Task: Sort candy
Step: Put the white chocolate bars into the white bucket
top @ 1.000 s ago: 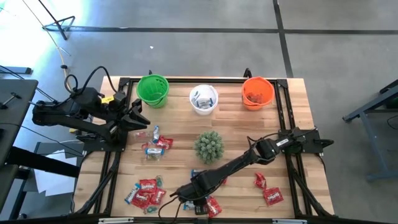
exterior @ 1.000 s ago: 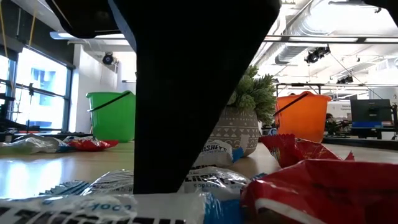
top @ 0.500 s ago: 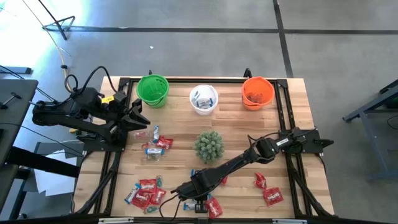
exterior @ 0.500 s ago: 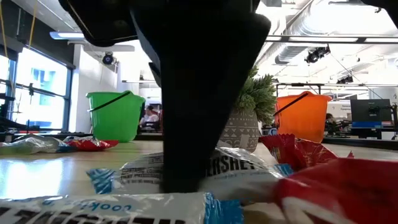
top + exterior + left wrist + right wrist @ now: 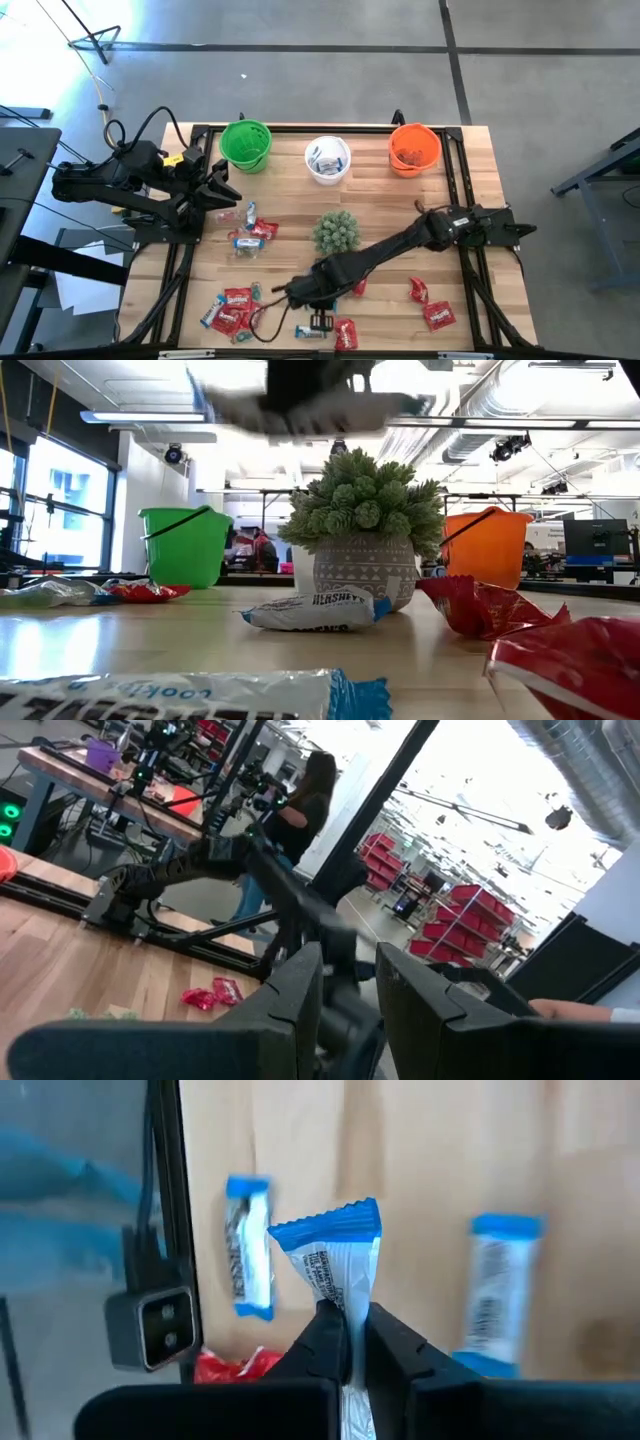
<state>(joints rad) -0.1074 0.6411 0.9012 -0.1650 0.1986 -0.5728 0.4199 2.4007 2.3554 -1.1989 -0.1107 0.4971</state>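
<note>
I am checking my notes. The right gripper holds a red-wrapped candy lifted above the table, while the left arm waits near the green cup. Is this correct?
Not quite: the wrapper is blue-and-white, not red. The right wrist view shows the right gripper shut on the blue-and-white candy above the table. The rest holds: in the high view the left gripper waits near the green cup.

A small flat sweet in a light blue-and-white wrapper [image 5: 335,1265] stands upright, pinched at its lower end between the right claw [image 5: 350,1342] fingers. 2 more blue-and-white sweets [image 5: 248,1247] lie flat on the wood below, 1 on either side of it; a shiny red-wrapped sweet [image 5: 232,1365] lies beside the claw.
</note>
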